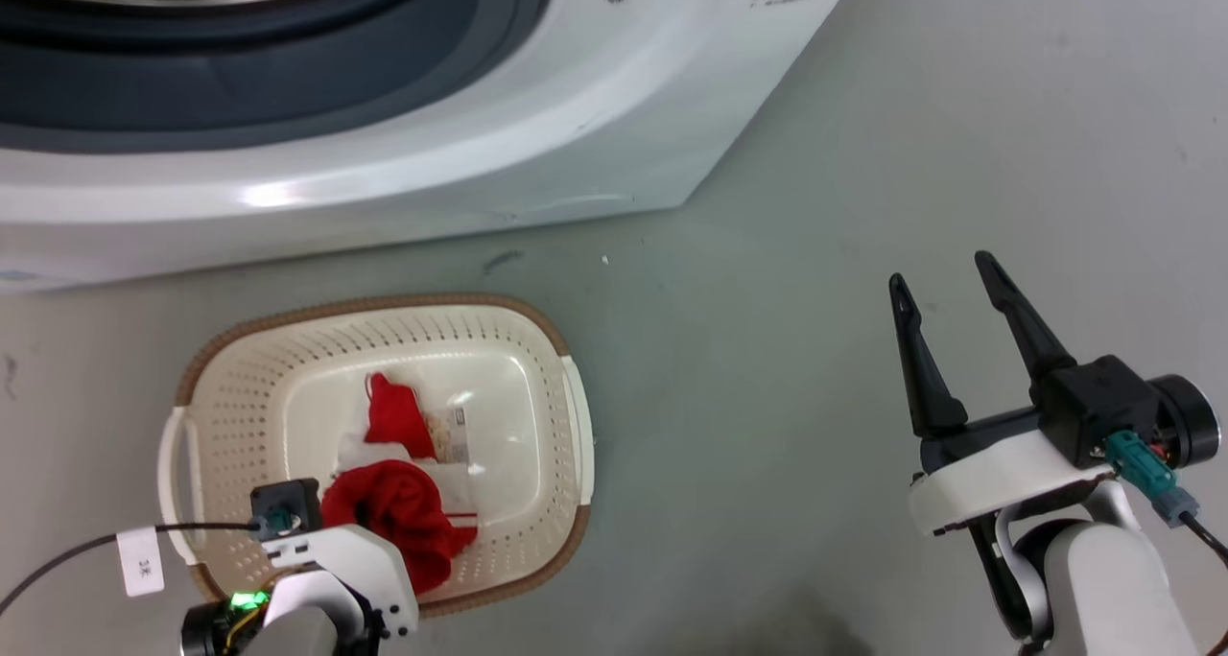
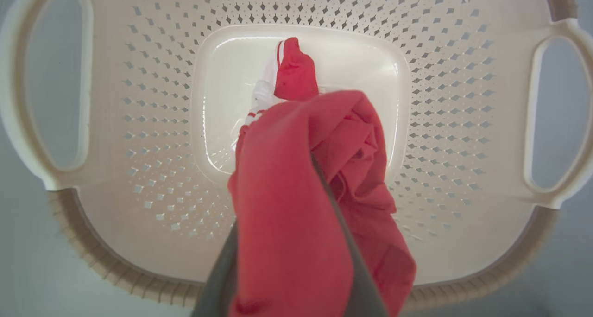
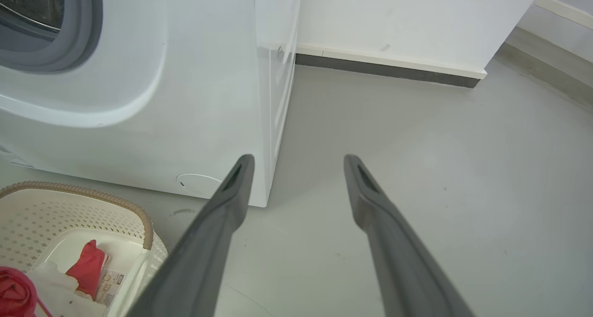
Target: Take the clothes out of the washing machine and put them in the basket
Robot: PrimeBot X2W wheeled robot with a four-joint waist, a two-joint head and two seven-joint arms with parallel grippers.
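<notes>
In the head view, small print on the washing machine [image 1: 576, 109] and on a white cable tag [image 1: 140, 560] was too fine to read; the basket [image 1: 288, 320] stood near its front; the right gripper [image 1: 940, 272] hung wide open, holding nothing. In the left wrist view, the left gripper [image 2: 301, 168] was clamped on a red garment [image 2: 287, 243] over the basket, where a red-and-white piece [image 2: 294, 71] lay; in the right wrist view, a printed card [image 3: 111, 284] beside it was illegible.

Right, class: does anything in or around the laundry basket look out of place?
A small printed card lies on the floor of the basket beside the red clothes: paper among laundry. Nothing else stands out.
</notes>
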